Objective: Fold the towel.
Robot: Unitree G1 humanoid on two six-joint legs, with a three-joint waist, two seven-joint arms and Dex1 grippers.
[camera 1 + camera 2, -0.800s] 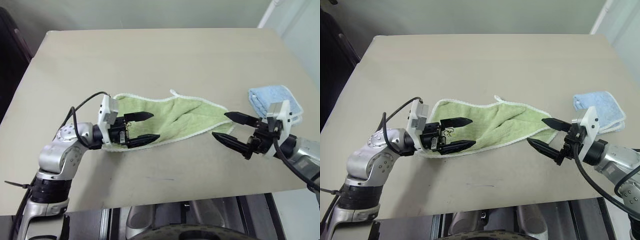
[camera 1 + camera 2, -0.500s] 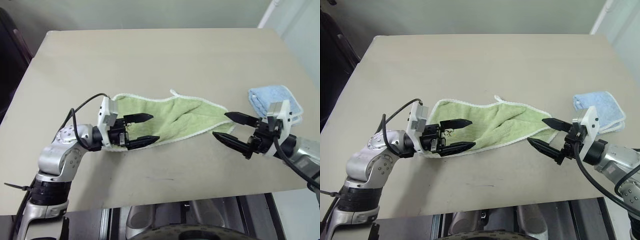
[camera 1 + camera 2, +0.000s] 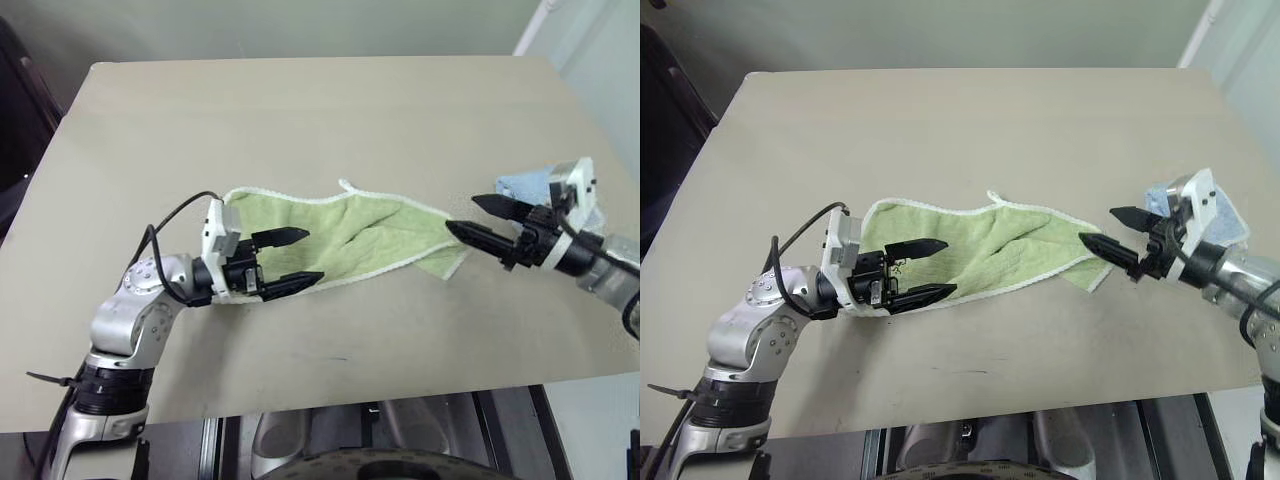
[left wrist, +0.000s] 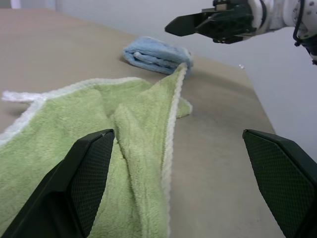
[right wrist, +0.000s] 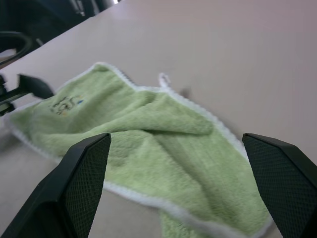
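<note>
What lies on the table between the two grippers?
The green towel spans that stretch, crumpled lengthwise, between the open left gripper and open right gripper, as the left eye view shows.

Light green towel (image 3: 350, 235) with white edging, beige table (image 3: 300, 120)

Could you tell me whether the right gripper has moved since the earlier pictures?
Yes. The right gripper has shifted away from the near table edge, now beside the towel's right end, fingers open.
</note>
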